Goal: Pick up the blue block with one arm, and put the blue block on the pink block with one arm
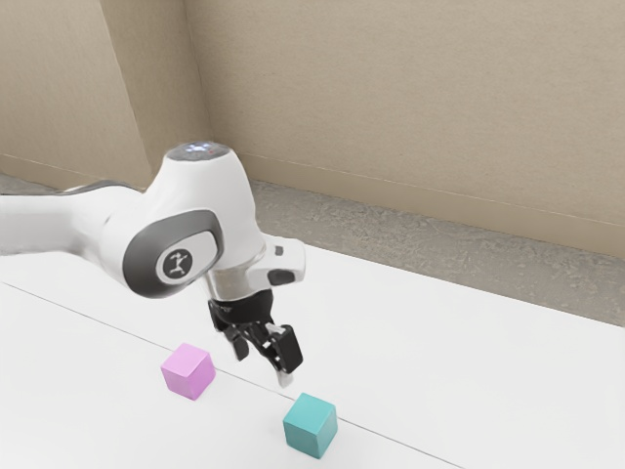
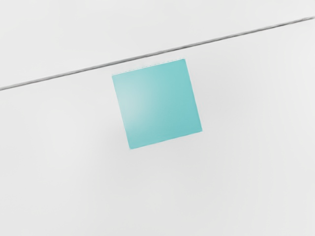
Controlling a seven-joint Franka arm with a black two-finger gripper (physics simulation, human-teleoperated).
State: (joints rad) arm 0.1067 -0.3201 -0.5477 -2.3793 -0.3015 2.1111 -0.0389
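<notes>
Here the jaws hang spread and empty just above the blue block (image 1: 311, 425), probably lining up a grasp; the pink block (image 1: 187, 370) sits near it on the worktop (image 1: 469, 371).

No lettering or numbers read anywhere — just a white round emblem (image 1: 179, 264) on the arm's grey joint cap (image 1: 202, 231).
</notes>
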